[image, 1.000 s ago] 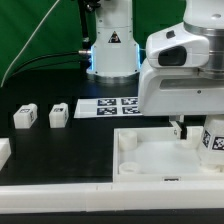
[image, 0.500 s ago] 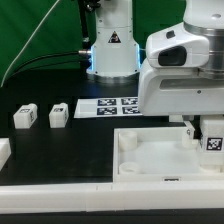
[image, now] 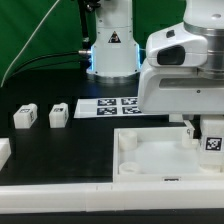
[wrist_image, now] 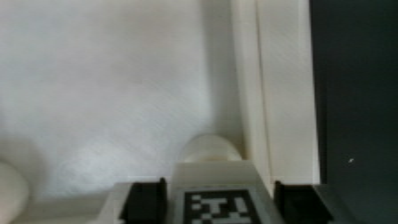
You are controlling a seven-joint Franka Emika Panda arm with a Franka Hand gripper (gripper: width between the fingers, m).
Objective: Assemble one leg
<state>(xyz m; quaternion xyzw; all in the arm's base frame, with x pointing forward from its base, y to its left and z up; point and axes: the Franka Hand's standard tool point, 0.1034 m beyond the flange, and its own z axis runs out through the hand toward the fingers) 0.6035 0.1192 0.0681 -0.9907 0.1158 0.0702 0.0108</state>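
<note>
Black table [image: 60, 140] before a green backdrop [image: 30, 30], arm base [image: 112, 45] at the back, marker board [image: 108, 106] flat in front of it. Toward the exterior view's right, the big white tray [image: 150, 160], taking up much of the table's front.

Over the tray's near corner on the exterior view's right, the gripper [image: 207, 130], clamped on 1 leg [image: 213, 140], its tag turned to the camera. Same grip in the wrist view: leg [wrist_image: 217, 205] squeezed between 2 dark fingers [wrist_image: 146, 200], pale tray floor beyond, tray wall alongside a strip of black table. Just past the leg, a rounded bump [wrist_image: 214, 150] on the tray floor, perhaps another corner socket, too blurred to say. The leg already stands in the corner mount.

On the exterior view's left, well apart from the tray, a spare leg [image: 24, 117] with a second spare leg [image: 58, 114] just beside it. Further left, a white piece [image: 3, 152] cut off by the frame edge.

By the look of things: pick-up done, carry to the corner done. Left to do: twisting the leg home, then letting go. The leg not yet twisted home, so probably about halfway through.
</note>
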